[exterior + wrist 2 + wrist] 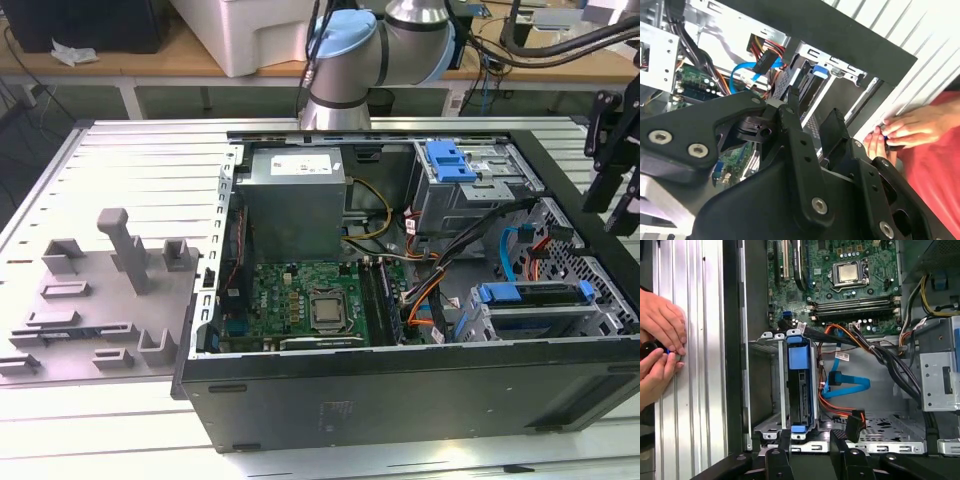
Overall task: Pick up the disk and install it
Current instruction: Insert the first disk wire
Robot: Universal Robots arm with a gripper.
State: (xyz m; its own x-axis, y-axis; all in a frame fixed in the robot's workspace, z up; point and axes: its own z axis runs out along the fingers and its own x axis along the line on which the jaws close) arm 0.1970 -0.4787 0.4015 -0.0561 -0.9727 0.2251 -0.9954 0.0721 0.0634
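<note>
Gripper (pixel 812 442) open, jaws well apart, nothing held; it hangs just at the near end of the disk (pixel 801 385). Disk is slotted in its blue carrier inside the drive cage (pixel 765 429), at the case (pixel 400 390) front corner on the exterior view's right. Can't tell if it's fully seated.

Risks, imo:
- person's hands (pixel 660 340) rest on the table rail (pixel 700 390) just outside the case wall, near the jaws. Pinch hazard if the arm swings that way.
- blue SATA cable (pixel 850 385) + orange pwr lead (pixel 840 412) w/ black plug lie just beside the cage and could snag.
- a jaw could clip the cage's sheet-metal edge.

Also around: mobo (pixel 850 290), PSU box (pixel 295 195), 2nd cage (pixel 450 160) w/ blue tab, grey fixture (pixel 100 290) at the table edge on the exterior view's left.
</note>
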